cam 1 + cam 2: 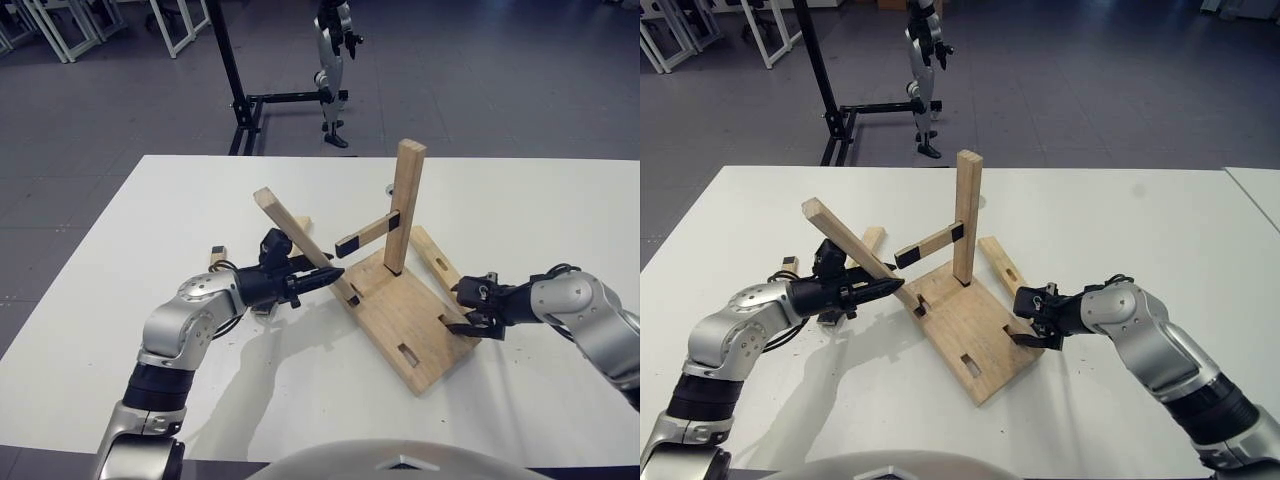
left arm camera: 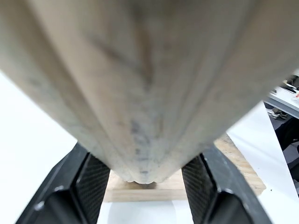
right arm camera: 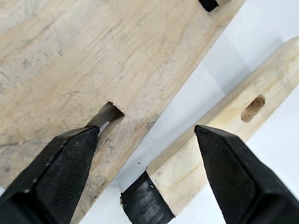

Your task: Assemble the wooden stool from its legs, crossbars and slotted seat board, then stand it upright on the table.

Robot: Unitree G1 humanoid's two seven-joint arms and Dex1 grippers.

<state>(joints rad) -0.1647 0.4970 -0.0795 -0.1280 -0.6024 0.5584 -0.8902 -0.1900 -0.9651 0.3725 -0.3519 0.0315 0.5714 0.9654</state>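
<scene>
A white table [image 1: 150, 330] fills the lower frame, with grey floor [image 1: 500, 80] behind and a black stand [image 1: 240, 100] at upper centre. The seat board [image 1: 405, 320] lies just right of centre. An upright leg [image 1: 405, 200] stands in one slot, and a black-tipped crossbar [image 1: 368, 235] juts left from it. The left claw [image 1: 330, 276] pinches a tilted leg [image 1: 285, 222] whose foot meets the board's left edge. The right claw [image 1: 455, 308], spread, straddles the board's right edge and a loose leg [image 1: 432, 252] beside it. A short piece [image 1: 217, 257] lies at left.

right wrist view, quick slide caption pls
Open right pincer over the board's slotted edge and a loose leg beside it on the table
</scene>
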